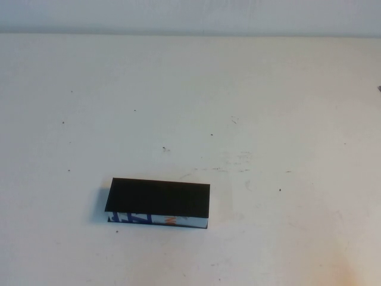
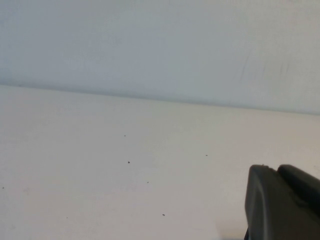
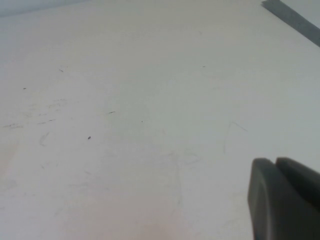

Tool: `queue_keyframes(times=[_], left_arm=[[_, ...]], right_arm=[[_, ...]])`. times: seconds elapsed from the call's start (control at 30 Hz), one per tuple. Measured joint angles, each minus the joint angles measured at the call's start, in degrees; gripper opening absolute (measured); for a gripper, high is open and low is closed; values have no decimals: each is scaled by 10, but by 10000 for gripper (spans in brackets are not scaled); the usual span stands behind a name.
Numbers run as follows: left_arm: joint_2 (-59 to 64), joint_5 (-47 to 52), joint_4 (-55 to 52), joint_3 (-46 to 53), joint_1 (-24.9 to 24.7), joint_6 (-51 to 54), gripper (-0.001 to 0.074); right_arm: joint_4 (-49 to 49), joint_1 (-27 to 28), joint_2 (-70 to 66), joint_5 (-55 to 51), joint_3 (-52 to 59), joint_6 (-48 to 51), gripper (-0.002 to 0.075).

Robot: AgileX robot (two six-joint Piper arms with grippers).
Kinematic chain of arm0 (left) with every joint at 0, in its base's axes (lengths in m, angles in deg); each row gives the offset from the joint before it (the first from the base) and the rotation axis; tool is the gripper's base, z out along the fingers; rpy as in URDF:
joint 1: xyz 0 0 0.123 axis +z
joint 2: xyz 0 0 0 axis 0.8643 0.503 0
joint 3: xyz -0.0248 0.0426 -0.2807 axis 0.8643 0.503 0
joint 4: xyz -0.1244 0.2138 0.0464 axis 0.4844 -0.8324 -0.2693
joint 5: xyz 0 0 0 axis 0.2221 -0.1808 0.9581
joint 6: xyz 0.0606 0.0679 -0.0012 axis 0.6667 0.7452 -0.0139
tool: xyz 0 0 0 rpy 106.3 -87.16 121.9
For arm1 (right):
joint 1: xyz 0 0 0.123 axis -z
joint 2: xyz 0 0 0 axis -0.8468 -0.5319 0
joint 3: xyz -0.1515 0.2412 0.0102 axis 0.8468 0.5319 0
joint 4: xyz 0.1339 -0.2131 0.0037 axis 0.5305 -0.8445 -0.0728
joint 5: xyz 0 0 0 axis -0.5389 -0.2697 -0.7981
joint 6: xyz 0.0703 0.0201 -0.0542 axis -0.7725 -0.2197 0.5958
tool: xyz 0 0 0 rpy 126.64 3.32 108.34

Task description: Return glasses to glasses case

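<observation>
The glasses case point(image 1: 158, 199) lies on the white table point(image 1: 238, 119), left of centre near the front. Its flat black lid is down, and its front edge, printed blue, white and orange, faces me. The glasses are out of view. Neither arm shows in the high view. My left gripper point(image 2: 276, 169) appears only in the left wrist view, its two dark fingers pressed together over bare table, holding nothing. My right gripper point(image 3: 275, 161) appears only in the right wrist view, fingers likewise together and empty over bare table. A sliver of the case shows at the bottom edge of the left wrist view, and none of it in the right.
The table's far edge meets a pale wall point(image 1: 190, 15). A grey strip point(image 3: 292, 20) crosses the far corner of the right wrist view. Small dark specks and faint scuff marks point(image 1: 238, 161) dot the tabletop.
</observation>
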Motion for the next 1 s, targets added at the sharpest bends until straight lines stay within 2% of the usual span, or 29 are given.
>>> queue_keyframes(times=[0.53, 0.77, 0.9, 1.0], left_arm=[[0, -2, 0, 0, 0, 0, -1], [0, -54, -4, 0, 0, 0, -1], [0, -81, -53, 0, 0, -17, -1], [0, -85, -146, 0, 13, -84, -1]], right_arm=[[3, 0, 0, 0, 0, 0, -11], [3, 0, 0, 0, 0, 0, -11], [3, 0, 0, 0, 0, 0, -11], [3, 0, 0, -1, 0, 0, -11]])
